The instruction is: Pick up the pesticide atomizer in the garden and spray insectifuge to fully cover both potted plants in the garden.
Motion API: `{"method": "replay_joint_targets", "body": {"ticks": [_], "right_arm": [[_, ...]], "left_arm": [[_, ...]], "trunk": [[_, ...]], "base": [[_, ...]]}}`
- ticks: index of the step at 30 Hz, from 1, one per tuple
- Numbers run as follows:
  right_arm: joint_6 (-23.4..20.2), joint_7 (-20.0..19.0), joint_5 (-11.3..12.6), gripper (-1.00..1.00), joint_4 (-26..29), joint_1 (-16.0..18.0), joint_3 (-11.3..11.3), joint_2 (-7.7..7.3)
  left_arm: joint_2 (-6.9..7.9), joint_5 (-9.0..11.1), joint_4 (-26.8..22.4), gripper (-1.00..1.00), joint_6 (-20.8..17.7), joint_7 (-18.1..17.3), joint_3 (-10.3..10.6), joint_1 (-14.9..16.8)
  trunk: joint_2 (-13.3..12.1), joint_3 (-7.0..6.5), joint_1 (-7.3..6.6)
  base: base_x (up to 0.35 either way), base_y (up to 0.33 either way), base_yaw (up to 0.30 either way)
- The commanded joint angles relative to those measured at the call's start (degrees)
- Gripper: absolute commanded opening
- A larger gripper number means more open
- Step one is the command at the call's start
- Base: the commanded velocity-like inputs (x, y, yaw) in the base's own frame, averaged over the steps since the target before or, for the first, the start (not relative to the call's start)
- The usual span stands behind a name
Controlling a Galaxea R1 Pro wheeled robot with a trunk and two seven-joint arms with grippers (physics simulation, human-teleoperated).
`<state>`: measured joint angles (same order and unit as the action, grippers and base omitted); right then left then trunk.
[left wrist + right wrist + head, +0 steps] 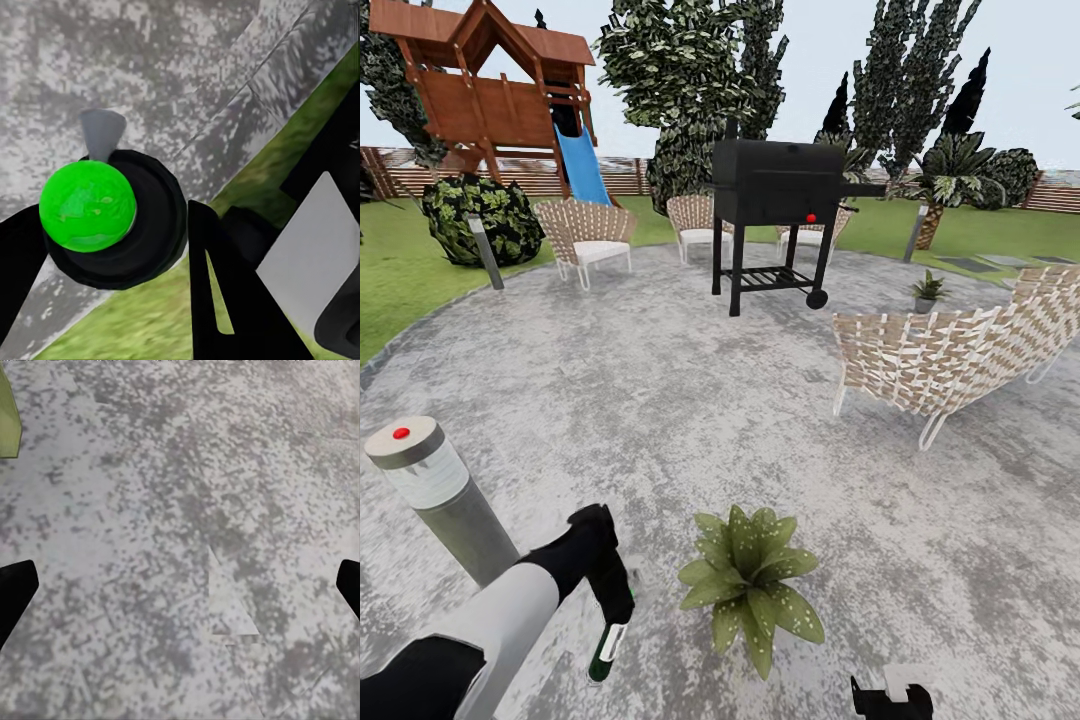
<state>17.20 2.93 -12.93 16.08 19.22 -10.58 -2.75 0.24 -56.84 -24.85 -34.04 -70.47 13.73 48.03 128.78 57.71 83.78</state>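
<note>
Gripping the pesticide atomizer (608,640), the left gripper (610,590) has its dark fingers (225,300) closed either side of the bottle, which hangs below it at about seven o'clock in the head view, label facing out. From the left wrist camera the bottle is seen end-on: a bright green round knob on top of a black collar, with a pale nozzle (101,133) poking out beyond it over stone and a strip of grass. Just beside the bottle, toward six o'clock, sits a potted plant (750,580) with speckled green leaves on the round stone patio (660,400). A grey bollard lamp (435,490) with a red dot stands at eight o'clock. The right gripper (180,585) shows its fingertips (15,592) spread wide apart over bare stone. A second small potted plant (928,290) sits at two o'clock, near a woven bench (960,350). A black grill (775,210) stands at twelve o'clock, with a slide (582,165) at eleven.
</note>
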Motion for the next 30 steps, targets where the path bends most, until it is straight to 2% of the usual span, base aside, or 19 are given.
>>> {"method": "replay_joint_targets", "body": {"ticks": [1,4,6,10,15,18,26,30], "right_arm": [[0.2,0.1,-0.6,1.0,-0.1,0.0,-0.3,0.03],[0.2,0.1,-0.6,1.0,0.0,0.0,-0.3,0.03],[0.2,0.1,-0.6,1.0,0.0,0.1,-0.3,0.03],[0.2,0.1,-0.6,1.0,0.0,0.0,-0.3,0.03],[0.2,0.1,-0.6,1.0,-0.1,0.0,-0.3,0.03],[0.2,0.1,-0.6,1.0,0.0,0.0,-0.3,0.03],[0.2,0.1,-0.6,1.0,0.0,0.1,-0.3,0.03],[0.2,0.1,-0.6,1.0,-0.1,0.0,-0.3,0.03]], "left_arm": [[-0.07,0.0,-0.5,-1.0,-0.5,-0.4,0.2,0.1],[-0.22,0.3,-4.1,-1.0,-0.7,-0.6,-0.2,0.3],[-0.14,0.5,-4.9,-1.0,-0.7,-0.7,-0.3,0.3],[0.16,1.1,-4.4,-1.0,-0.4,-0.7,-0.4,0.1],[0.83,0.6,-4.3,-1.0,-0.8,-0.6,-0.2,-0.3],[0.75,0.5,-4.3,-1.0,-1.2,-0.5,0.0,-0.3],[0.46,0.4,-4.0,-1.0,-1.1,-0.1,0.3,-0.6],[1.28,0.2,-1.9,-1.0,-0.9,0.3,0.3,-1.4]], "trunk": [[0.0,0.05,-0.01],[0.0,0.05,-0.01],[0.0,0.05,-0.01],[0.0,0.05,-0.01],[0.0,0.05,-0.01],[0.0,0.05,-0.01],[0.0,0.05,-0.01],[0.0,0.05,-0.01]], "base": [[0.0,0.0,0.0],[0.0,0.0,0.0],[0.0,0.0,0.0],[0.0,0.0,-0.13],[0.0,0.0,-0.255],[0.0,0.0,-0.219],[-0.008,0.166,-0.022],[0.002,0.022,0.0]]}}
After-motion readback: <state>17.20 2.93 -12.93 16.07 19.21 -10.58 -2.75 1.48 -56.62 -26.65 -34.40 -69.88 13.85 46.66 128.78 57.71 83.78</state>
